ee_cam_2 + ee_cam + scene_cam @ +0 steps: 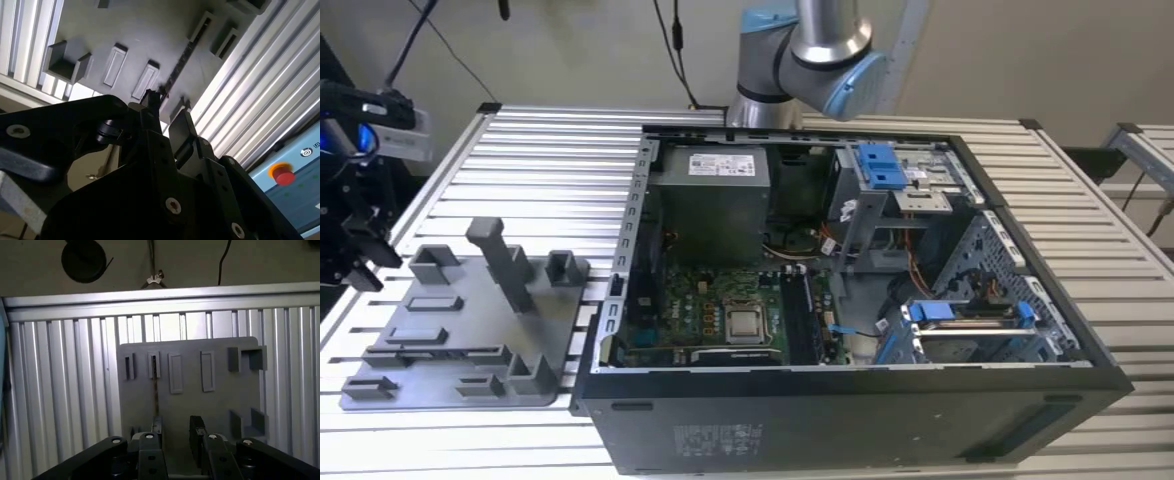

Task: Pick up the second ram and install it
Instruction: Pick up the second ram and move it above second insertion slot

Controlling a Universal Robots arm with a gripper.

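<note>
With the open, empty fingers (197, 430) above the tray (220, 405), best centre their gap over the thin ram (155, 390) before squeezing.

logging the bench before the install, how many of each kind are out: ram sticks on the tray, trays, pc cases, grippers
ram stick on the tray: 1
grey tray: 1
open computer case: 1
gripper: 1
Total: 4
</note>
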